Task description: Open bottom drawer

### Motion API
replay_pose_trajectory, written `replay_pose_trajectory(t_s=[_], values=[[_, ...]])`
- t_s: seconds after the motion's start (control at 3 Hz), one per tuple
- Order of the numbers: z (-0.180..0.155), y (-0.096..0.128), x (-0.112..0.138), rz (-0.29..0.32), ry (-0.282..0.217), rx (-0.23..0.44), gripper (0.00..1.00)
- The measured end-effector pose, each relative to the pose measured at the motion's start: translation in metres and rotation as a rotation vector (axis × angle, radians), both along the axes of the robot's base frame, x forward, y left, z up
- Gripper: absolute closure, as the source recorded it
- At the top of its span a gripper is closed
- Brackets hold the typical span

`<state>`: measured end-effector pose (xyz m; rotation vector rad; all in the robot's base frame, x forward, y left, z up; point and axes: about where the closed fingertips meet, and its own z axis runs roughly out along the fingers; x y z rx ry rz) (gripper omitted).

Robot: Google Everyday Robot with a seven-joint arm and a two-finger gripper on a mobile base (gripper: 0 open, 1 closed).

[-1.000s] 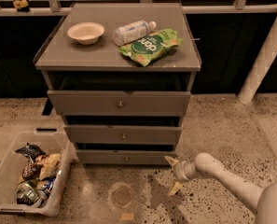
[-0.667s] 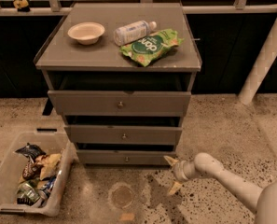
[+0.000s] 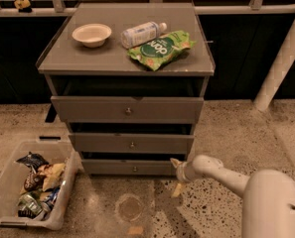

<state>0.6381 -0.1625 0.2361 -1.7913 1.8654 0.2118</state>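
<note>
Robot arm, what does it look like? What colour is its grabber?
The arm is smooth and creamy white, made of rounded tube parts that get thicker towards the big link at the bottom right. No cables or markings show. The gripper, low by the right end of the bottom drawer, has two pale yellowish fingers.

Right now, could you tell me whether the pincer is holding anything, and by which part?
Nothing is held: the pincer sits open beside the right end of the bottom drawer, away from its knob.
</note>
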Motion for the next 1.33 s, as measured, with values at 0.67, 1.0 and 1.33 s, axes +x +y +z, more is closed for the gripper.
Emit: replay_pose_trajectory(t_s=[0.67, 1.0, 1.33], values=[[-0.004, 0.007, 0.003, -0.062, 0.033, 0.016, 0.0], [-0.012, 0.007, 0.01, -0.074, 0.022, 0.009, 0.0], [-0.036, 0.014, 0.032, -0.098, 0.01, -0.008, 0.0]])
